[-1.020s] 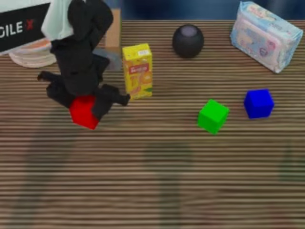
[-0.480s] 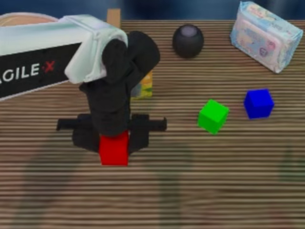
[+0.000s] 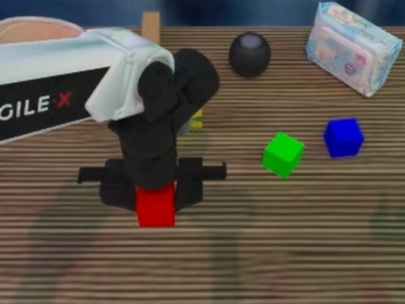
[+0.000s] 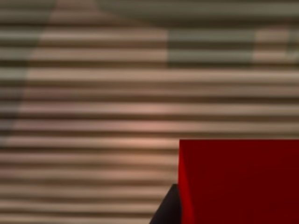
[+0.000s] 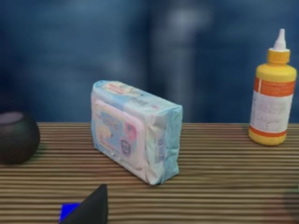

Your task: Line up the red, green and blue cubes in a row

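Red cube (image 3: pixel 155 206) clamped in left end effector (image 3: pixel 154 190), 1 green cube (image 3: pixel 283 154), 1 blue cube (image 3: pixel 343 137)

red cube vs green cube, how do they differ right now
The red cube sits between the fingers of the left tool, towards the table's left; the green cube lies free towards the right, beside the blue cube. The red one sits square to the top view; the green one is turned at an angle. Both look equal in size.

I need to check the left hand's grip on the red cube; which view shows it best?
Top view: the left hand brackets the red cube on both sides. Left wrist view shows just part of the red cube; right wrist view shows none of it.
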Available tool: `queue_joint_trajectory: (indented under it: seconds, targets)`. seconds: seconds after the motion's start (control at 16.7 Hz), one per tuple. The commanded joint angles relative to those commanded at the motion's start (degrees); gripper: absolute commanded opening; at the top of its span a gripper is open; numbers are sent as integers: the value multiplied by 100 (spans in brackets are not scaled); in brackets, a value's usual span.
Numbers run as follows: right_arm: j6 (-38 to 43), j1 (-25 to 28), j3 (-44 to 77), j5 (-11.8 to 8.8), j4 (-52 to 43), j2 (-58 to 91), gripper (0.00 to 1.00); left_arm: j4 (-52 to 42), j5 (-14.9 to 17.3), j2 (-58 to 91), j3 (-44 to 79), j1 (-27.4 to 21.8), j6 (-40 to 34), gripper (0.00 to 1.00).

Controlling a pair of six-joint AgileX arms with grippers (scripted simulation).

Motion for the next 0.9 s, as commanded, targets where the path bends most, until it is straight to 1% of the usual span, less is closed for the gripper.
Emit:
queue_joint_trajectory:
  seconds: [0.12,0.42,0.54,0.72,0.9]
  targets:
    - [0,0,0,0,0,0,100,216,-1,74,-150,-6,13,0]
    - [0,0,0,0,0,0,100,1349,1,461,-821,7,10,0]
    - [0,0,0,0,0,0,100,1509,1,541,-947,3,12,0]
    - [0,0,0,0,0,0,100,1512,1,543,-950,3,12,0]
    - [0,0,0,0,0,0,100,1512,1,543,-950,3,12,23]
